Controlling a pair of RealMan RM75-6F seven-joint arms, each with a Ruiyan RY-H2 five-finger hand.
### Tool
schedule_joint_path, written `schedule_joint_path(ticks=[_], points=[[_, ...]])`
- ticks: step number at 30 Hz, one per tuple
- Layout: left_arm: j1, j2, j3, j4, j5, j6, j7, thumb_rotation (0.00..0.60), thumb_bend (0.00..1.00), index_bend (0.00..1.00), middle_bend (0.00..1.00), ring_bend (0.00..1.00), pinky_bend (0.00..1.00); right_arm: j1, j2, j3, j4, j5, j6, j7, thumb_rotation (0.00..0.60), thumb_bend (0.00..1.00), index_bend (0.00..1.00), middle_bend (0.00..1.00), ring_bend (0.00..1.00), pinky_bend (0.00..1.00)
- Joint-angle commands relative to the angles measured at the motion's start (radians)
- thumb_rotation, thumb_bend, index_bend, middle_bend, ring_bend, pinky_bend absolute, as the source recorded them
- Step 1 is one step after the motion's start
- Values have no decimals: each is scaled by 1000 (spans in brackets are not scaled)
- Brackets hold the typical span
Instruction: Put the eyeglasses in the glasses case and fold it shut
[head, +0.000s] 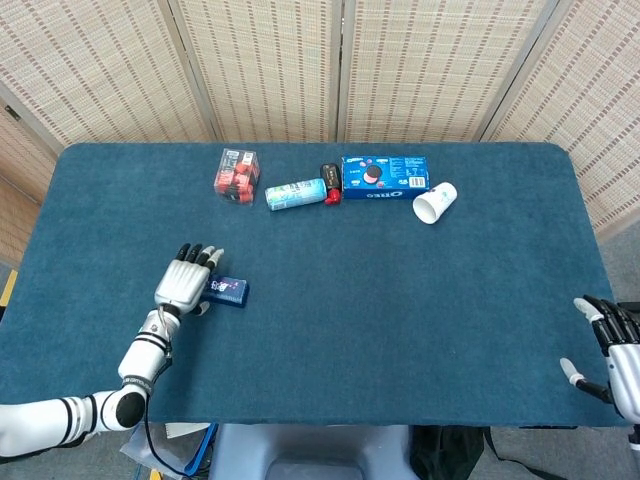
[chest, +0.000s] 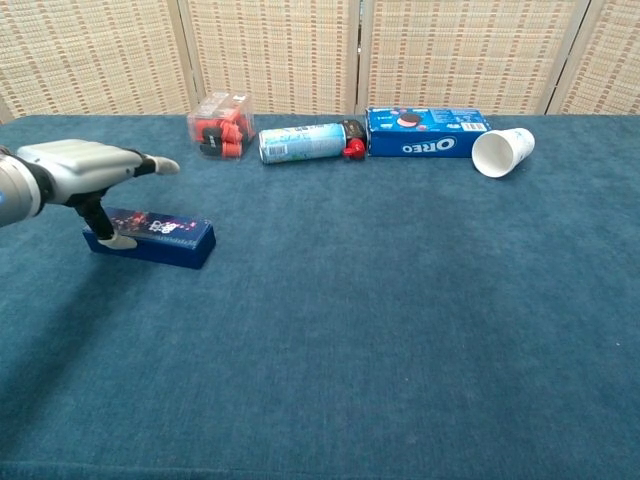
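The left hand (chest: 75, 165) hovers over the left end of the glasses case (chest: 152, 238), fingers stretched flat above it and the thumb reaching down to touch or nearly touch the case's near-left end; whether it presses there I cannot tell, but it grips nothing. The case lies toward the desk's (head: 400, 320) left edge, about midway between front and back. Its long axis runs roughly along the desk's front edge, and its right end sticks out clear of the hand. The right hand (head: 615, 350) hangs with fingers apart and empty past the front right corner, well apart from the case, so the left is far nearer. The case is a slim, dark blue box with red and white print on top, lying flat and closed. No eyeglasses are visible.
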Motion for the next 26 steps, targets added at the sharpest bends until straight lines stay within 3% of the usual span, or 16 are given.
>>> schedule_joint_path(ticks=[1,13,21,26], points=[[80,62,-10,-78,88,100,-102,600,229,0,0,0,0,6,8,3,1,5,-9,4,600,242,97,115,90,107],[354,192,81,-189,345,421,-305,600,229,8,0,0,0,38,20,-8,5,-28,-50,32,600,242,97,142,94,106],[473,227,134,-259,471,540,-309,600,228,26,0,0,0,47,10,-9,7,-47,-41,30,600,242,97,151,101,107],[513,226,142,-285,526,577,-282,600,229,26,0,0,0,47,5,-8,6,-43,-36,25,600,242,97,152,102,107]])
